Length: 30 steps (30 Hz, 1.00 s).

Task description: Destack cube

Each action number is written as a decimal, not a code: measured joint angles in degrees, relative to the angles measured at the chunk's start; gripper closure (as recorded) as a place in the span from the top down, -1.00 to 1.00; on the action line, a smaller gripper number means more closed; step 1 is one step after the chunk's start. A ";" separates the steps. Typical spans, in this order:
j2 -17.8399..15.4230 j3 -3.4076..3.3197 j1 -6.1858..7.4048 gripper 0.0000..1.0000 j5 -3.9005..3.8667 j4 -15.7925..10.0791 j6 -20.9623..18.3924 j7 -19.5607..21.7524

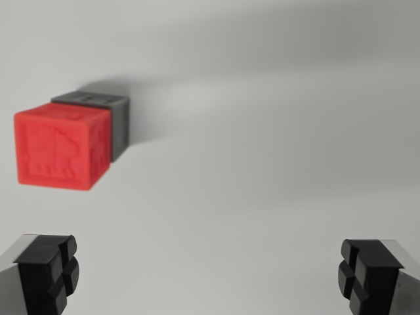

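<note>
A red cube with a raised pattern on its top face lies toward the wrist view's left, closer to the camera than a grey cube. The grey cube shows only partly, behind and beside the red one; the red cube appears to sit on top of it. My gripper is open, its two black fingertips at the bottom corners of the view, wide apart, with nothing between them. The cubes lie up and to the left of the gap between the fingers.
A plain white surface fills the view. A soft shadow stretches from the cubes toward the upper right.
</note>
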 joint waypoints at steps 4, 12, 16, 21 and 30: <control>1.03 0.16 1.10 1.00 -0.17 0.58 0.44 1.72; 3.42 0.38 3.65 1.00 -0.55 2.13 1.29 5.61; 4.70 0.43 4.93 1.00 -0.74 3.07 1.67 7.47; 6.57 0.46 6.72 1.00 -0.97 4.54 2.13 10.08; 9.96 0.47 9.70 1.00 -1.32 7.56 2.51 14.24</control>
